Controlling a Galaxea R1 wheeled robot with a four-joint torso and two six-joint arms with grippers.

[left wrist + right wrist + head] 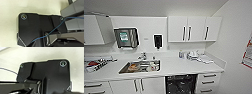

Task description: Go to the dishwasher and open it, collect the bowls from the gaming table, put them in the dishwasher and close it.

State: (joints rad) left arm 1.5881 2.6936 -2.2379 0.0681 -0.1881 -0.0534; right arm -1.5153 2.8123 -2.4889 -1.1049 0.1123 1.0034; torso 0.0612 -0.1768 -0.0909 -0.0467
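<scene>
The head view faces a white kitchen counter (184, 67). The dishwasher (181, 84) sits under the counter, right of centre, with its dark racked interior exposed. White drawers (208, 82) stand to its right and cabinet doors (137, 85) to its left. A steel sink (140, 66) holding items is set into the counter, left of the dishwasher. Gripper state: cannot be determined for either arm.
</scene>
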